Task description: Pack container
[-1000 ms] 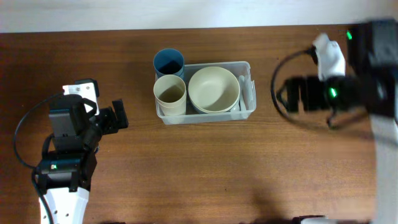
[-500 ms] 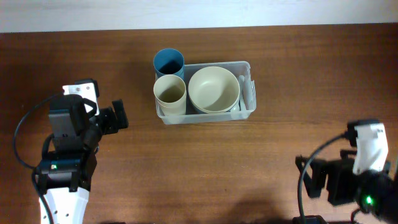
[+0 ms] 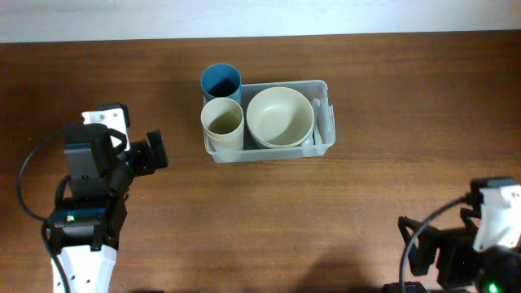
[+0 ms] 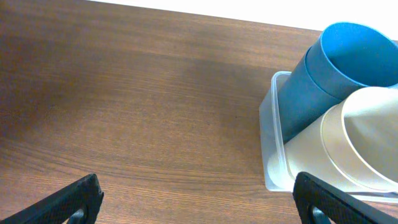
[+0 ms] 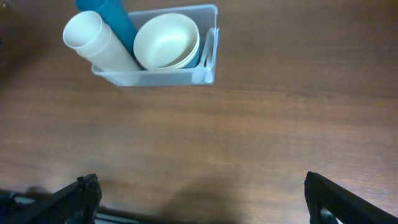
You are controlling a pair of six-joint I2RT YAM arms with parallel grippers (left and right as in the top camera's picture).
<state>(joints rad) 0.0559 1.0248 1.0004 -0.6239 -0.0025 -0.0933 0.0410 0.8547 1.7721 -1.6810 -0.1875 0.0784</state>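
Observation:
The clear container (image 3: 269, 152) stands at the back middle of the table. A cream bowl (image 3: 280, 115) and a cream cup (image 3: 222, 120) sit inside it, and a blue cup (image 3: 221, 81) stands at its back left corner. My left gripper (image 3: 159, 150) is open and empty, a short way left of the container. In the left wrist view the container's corner (image 4: 271, 124) and both cups (image 4: 329, 74) lie ahead on the right. My right gripper (image 3: 417, 248) hangs open and empty at the front right, far from the container (image 5: 155, 78).
A white utensil (image 5: 208, 53) lies along the container's right end, beside the bowl (image 5: 165, 40). Bare brown wood stretches between both grippers and the container. The table's far edge meets a white wall just behind the blue cup.
The right arm has swung from the back right of the table to the front right corner. The left arm and the container's contents have stayed put.

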